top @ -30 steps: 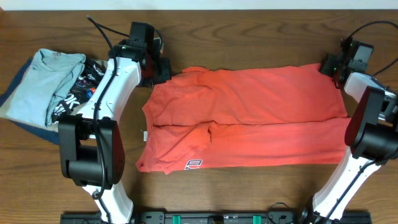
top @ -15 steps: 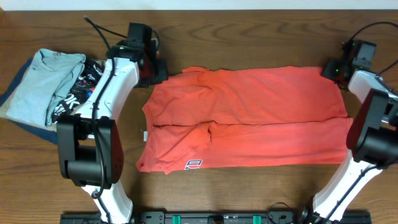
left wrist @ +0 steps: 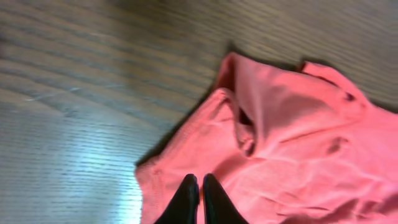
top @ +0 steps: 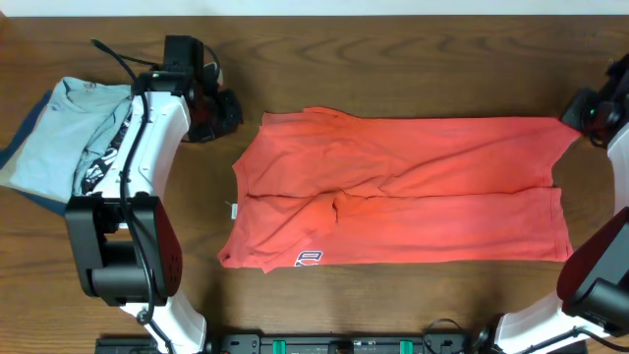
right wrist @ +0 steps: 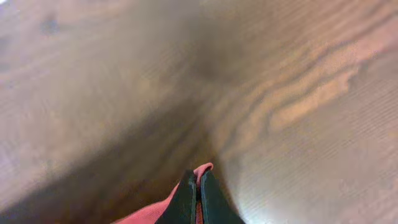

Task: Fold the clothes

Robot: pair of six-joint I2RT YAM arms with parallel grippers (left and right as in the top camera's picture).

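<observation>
The coral-red T-shirt [top: 393,187] lies folded lengthwise across the middle of the table, with a small logo near its front left corner. My right gripper [top: 586,116] is shut on the shirt's far right corner and stretches it to the right. In the right wrist view [right wrist: 194,177] a tip of red cloth [right wrist: 205,167] pokes out between the fingers. My left gripper [top: 228,110] sits just left of the shirt's far left corner, apart from it. In the left wrist view [left wrist: 198,180] its fingers are shut, with the shirt [left wrist: 298,137] beyond them.
A stack of clothes lies at the left edge: a light blue-grey shirt [top: 59,138] over a black garment with white print [top: 106,162]. The bare wooden table [top: 393,59] runs behind the shirt.
My right gripper moved right, pulling the shirt's far right corner outward and flattening the top layer. My left gripper moved left, off the shirt's far left corner.
</observation>
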